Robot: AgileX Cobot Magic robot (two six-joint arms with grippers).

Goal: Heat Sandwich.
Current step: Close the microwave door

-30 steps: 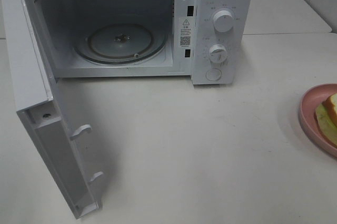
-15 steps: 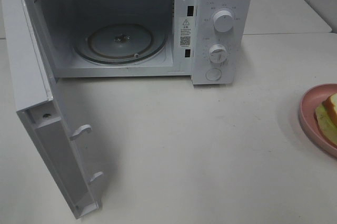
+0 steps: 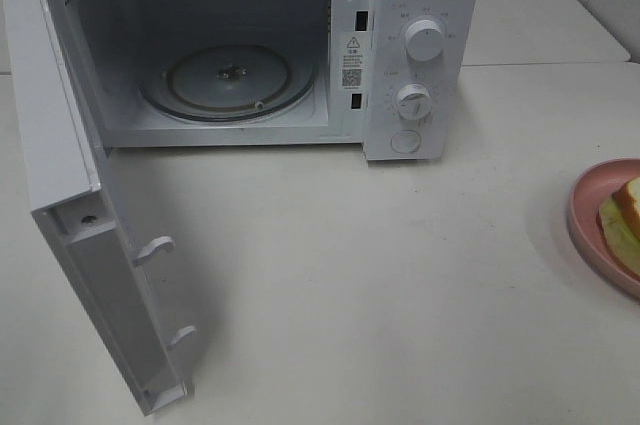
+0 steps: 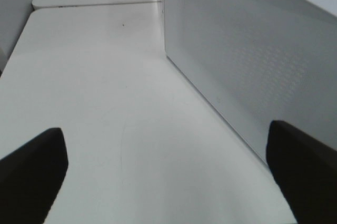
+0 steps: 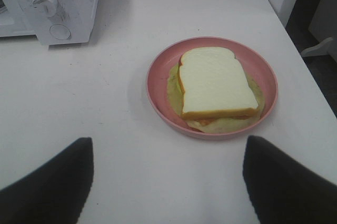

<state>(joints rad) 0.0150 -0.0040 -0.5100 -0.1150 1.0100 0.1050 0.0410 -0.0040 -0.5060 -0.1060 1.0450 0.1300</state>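
The microwave (image 3: 260,45) stands with its door (image 3: 90,215) swung wide; the sandwich (image 5: 216,84) lies on the plate (image 5: 158,79); both the left gripper (image 4: 168,176) and the right gripper (image 5: 168,182) are spread, grasping nothing.

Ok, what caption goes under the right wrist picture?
Open right gripper hovering before a sandwich on a pink plate.

Plain matte black finger (image 4: 31,176) tips with rounded edges on both wrists, markings indiscernible

A kitchen-like setup: white microwave (image 3: 240,45) on a plain white table (image 3: 400,285).
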